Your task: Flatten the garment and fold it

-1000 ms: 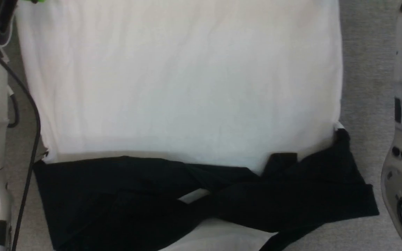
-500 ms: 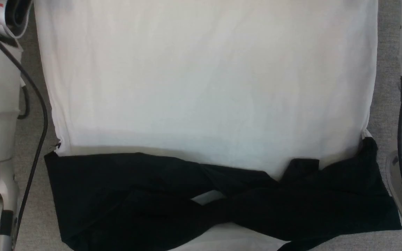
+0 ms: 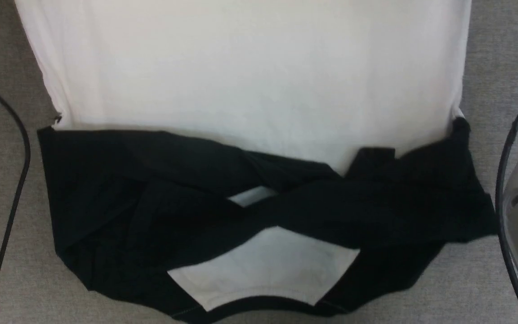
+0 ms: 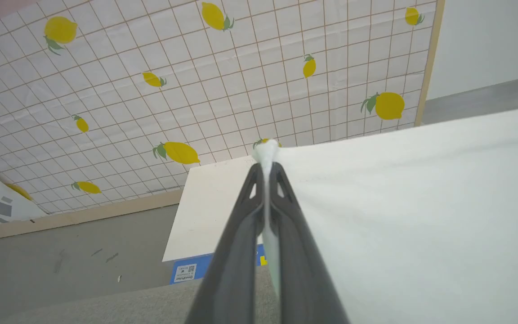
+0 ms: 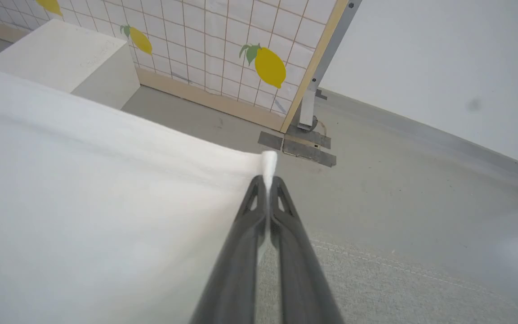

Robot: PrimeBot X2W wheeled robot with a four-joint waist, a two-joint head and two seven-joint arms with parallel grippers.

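My left tool [image 4: 266,164] and right tool [image 5: 268,180] each pinch one white corner of the single T-shirt [image 3: 250,81]; its two black sleeves [image 3: 106,180] lie crossed.

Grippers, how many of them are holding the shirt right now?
2. The left gripper is shut on a pinch of the garment at a white corner, seen in its wrist view; the right gripper is shut on another white corner, seen in its own wrist view.

T-shirt [image 3: 241,67] far end cut off at head-view top; cloth pinched inside left hand [image 4: 265,164], right hand [image 5: 268,177] hidden.
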